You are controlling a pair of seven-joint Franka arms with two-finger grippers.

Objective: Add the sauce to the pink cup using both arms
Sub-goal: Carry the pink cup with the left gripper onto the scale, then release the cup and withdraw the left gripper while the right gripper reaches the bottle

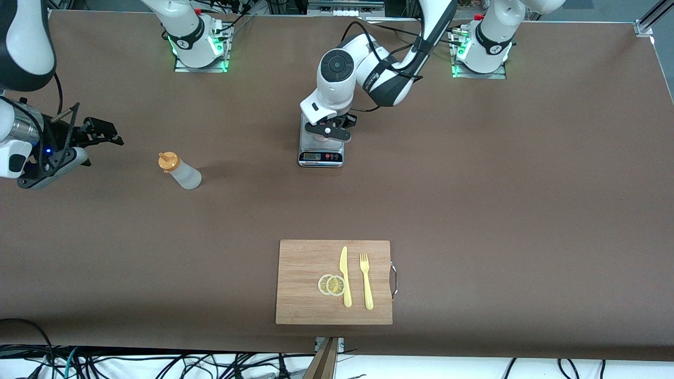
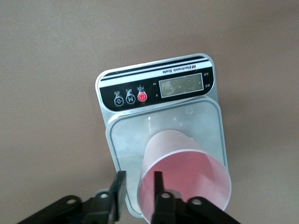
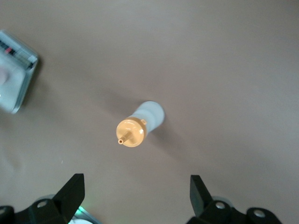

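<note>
Sauce bottle (image 1: pixel 179 171) (image 3: pixel 138 125) and pink cup (image 2: pixel 187 172), both farther from the front camera than the wooden board (image 1: pixel 305 300).

Nearest to the front camera, on that board: two lemon slices (image 1: pixel 331 285) overlapping, just beside them a yellow knife (image 1: pixel 345 276), then a yellow fork (image 1: pixel 366 281) a little apart, toward the left arm's end.

Farther up the table, toward the right arm's end: the sauce bottle, standing upright on the brown table (image 1: pixel 474 184), orange cap and thin nozzle on top, touched by nothing. Right gripper (image 1: pixel 105 134) (image 3: pixel 136 184) in the air over the bare table near that end, beside the bottle and well apart from it; fingers spread wide, holding nothing, the bottle seen between them from the right wrist view.

Farther again, about the middle of the table: a grey kitchen scale (image 1: pixel 321 156) (image 2: pixel 159 84), display and buttons on the side facing the front camera. Pink cup upright on its weighing plate, mouth up, empty as far as visible. Left gripper (image 1: pixel 329 131) (image 2: pixel 139 179) low over the scale at the cup's rim: one finger outside the wall, the other inside the cup, parted a little with a small gap on each side of the wall, so not squeezing it.

Farthest, along the table's edge: the two arm bases with green lights.
</note>
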